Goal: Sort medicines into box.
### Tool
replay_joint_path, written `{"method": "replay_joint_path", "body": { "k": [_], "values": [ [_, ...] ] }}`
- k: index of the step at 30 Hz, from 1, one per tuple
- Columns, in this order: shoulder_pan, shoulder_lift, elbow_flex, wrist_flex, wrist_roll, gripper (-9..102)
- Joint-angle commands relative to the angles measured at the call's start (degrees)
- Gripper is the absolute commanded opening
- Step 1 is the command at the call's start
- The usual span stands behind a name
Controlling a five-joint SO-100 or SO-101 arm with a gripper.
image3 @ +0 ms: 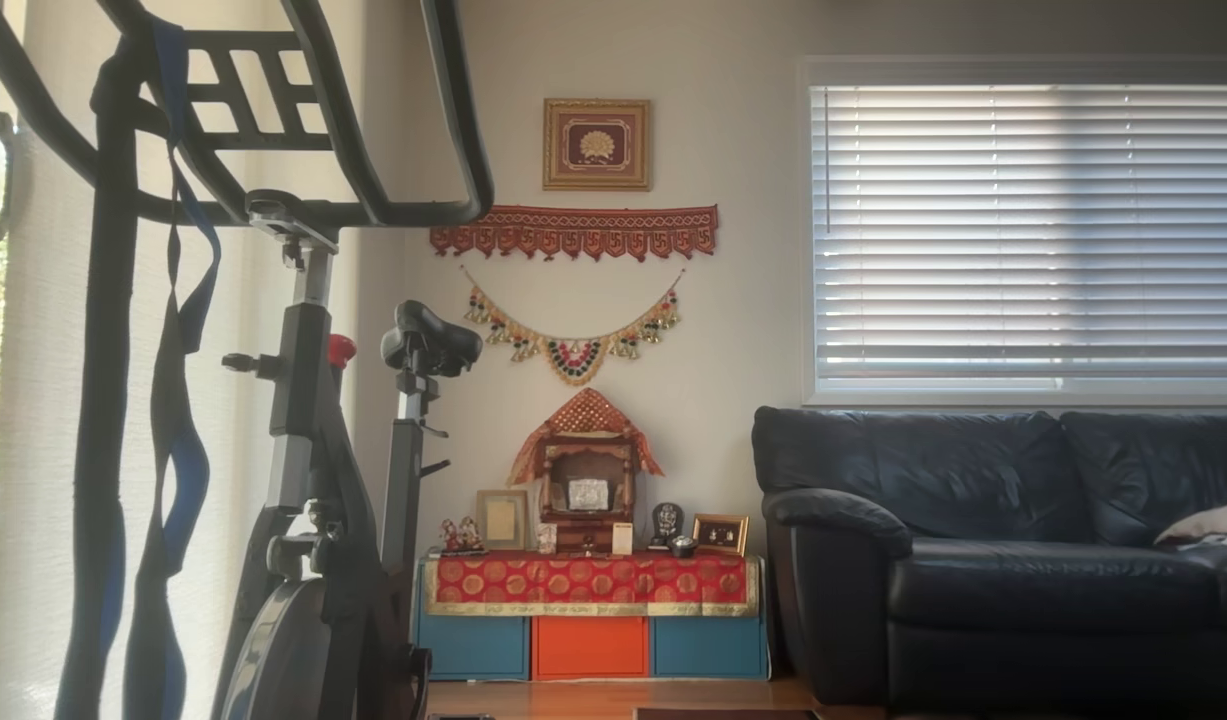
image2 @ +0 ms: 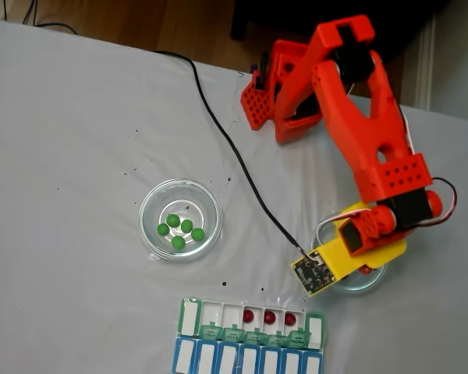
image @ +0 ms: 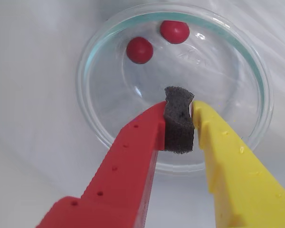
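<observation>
In the wrist view my gripper (image: 180, 111) hangs over a clear glass dish (image: 84, 90), its red and yellow fingers shut against a black foam pad (image: 178, 126), with no ball seen between them. Two dark red medicines (image: 139, 50) (image: 174, 31) lie at the dish's far side. In the fixed view the gripper (image2: 357, 274) is above this dish (image2: 377, 279) on the right. The box (image2: 317, 329) lies at the bottom with three red balls (image2: 269, 317) in its green row. Several green medicines (image2: 173, 220) sit in the left dish (image2: 150, 204).
A blue row of compartments (image2: 242, 360) adjoins the box at the bottom edge. A black cable (image2: 242, 171) runs across the white cloth from the top left to the wrist camera. The arm's red base (image2: 281, 93) stands at the back.
</observation>
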Motion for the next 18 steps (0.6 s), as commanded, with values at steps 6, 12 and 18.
{"method": "replay_joint_path", "body": {
  "k": [6,12,18],
  "values": [
    [-1.23,2.81,1.76,-4.83,3.52,1],
    [-0.26,2.72,2.37,-5.71,3.16,13],
    [0.79,2.81,5.36,-8.79,2.29,20]
  ]
}}
